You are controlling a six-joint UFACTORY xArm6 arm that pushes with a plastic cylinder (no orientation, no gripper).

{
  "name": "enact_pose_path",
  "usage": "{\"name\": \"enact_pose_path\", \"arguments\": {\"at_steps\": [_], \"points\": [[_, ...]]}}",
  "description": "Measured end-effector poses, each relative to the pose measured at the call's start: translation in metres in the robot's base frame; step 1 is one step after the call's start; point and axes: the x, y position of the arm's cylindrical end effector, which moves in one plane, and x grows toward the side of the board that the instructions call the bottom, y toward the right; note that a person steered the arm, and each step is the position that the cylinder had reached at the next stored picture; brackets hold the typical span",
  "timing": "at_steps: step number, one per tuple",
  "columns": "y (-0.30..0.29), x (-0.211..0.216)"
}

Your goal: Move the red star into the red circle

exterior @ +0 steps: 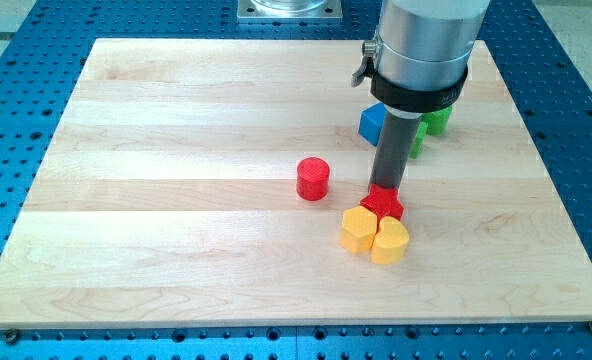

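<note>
Underneath, a pale wooden board [176, 250] is lying on blue perforated metal. Leftmost, the red circle block [313, 178] is sitting apart. No pincer is showing: my tip [385, 188] is touching the red star block [382, 204], just above two yellow blocks [374, 233].

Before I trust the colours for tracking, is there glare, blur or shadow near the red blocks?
Camera view: sharp and evenly lit, no strong glare on the wooden board; the red star sits at my tip, under a faint shadow; the red circle is crisp and unshaded.
</note>
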Motion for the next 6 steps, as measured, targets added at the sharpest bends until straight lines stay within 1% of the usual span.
{"name": "enact_pose_path", "arguments": {"at_steps": [1, 2, 3, 4, 5, 6], "points": [[0.035, 0.004], [0.063, 0.027], [0.042, 0.050], [-0.004, 0.052], [-0.029, 0.023], [-0.040, -0.009]]}}
